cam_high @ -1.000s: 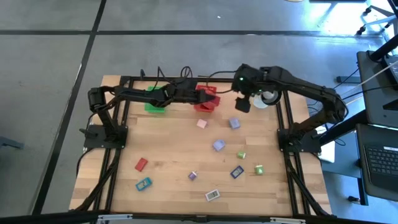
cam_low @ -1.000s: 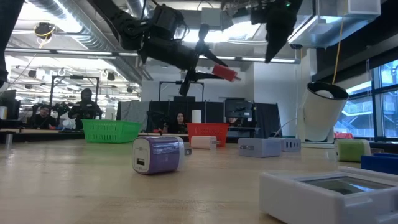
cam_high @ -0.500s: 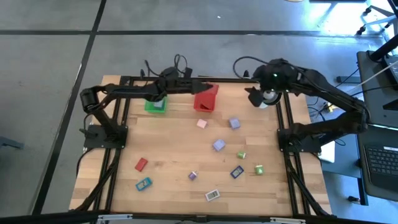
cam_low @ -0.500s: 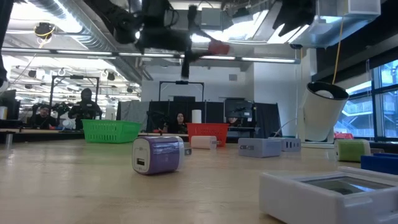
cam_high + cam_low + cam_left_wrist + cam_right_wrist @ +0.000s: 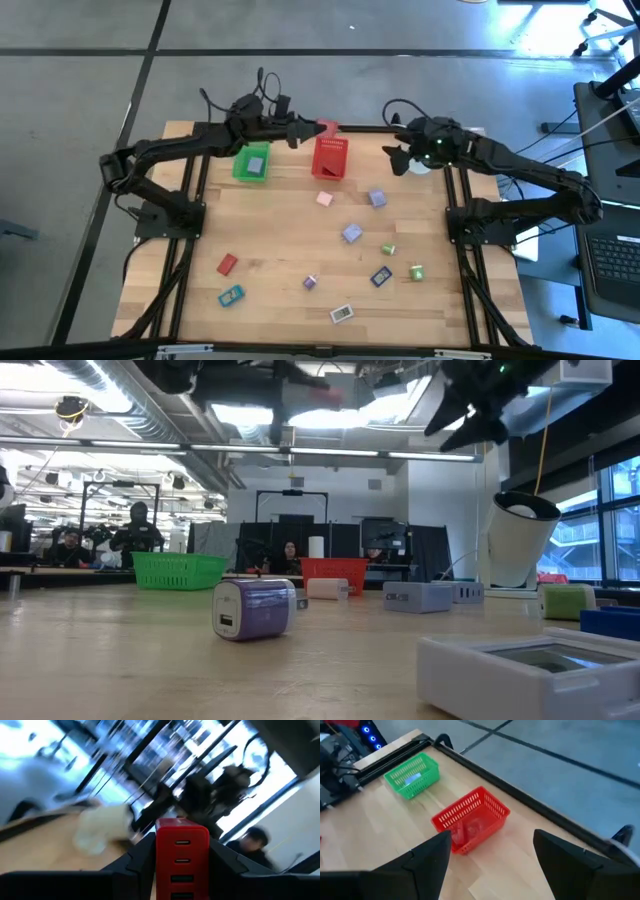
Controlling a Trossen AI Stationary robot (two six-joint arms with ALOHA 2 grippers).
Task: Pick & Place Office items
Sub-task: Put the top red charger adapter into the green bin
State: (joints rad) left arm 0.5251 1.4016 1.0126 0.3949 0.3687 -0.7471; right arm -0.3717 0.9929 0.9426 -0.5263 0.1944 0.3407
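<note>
My left gripper (image 5: 316, 129) is high over the table's far edge, just beyond the red mesh basket (image 5: 331, 157), shut on a red block (image 5: 327, 127) with a row of ports on its face (image 5: 182, 851). My right gripper (image 5: 392, 157) hangs open and empty to the right of the red basket, which it faces (image 5: 470, 820). The green basket (image 5: 251, 162) stands left of the red one. The other office items lie on the wood, among them a pink piece (image 5: 324, 198), two lavender blocks (image 5: 377, 198) (image 5: 351, 233), a red piece (image 5: 227, 264) and a white one (image 5: 342, 314). My left gripper pinches the red block by its two long sides (image 5: 159, 857), one dark finger (image 5: 137, 862) on each. The fingers lie level, pointing toward the table's right, and the block's free end sticks out beyond them. The block hangs clear of table and basket.
A white round cup-like thing (image 5: 520, 540) stands at the far right, partly under my right arm. Black frame rails (image 5: 190, 250) run along the left, right and far sides. Green, blue, teal and purple pieces are scattered over the near half (image 5: 381, 276).
My left gripper has risen with the red block and gone from over the red basket toward the table's far edge, rolling as it went. My right gripper has tipped up from pointing down to a slant and rolled, its arm drawing back toward the right.
</note>
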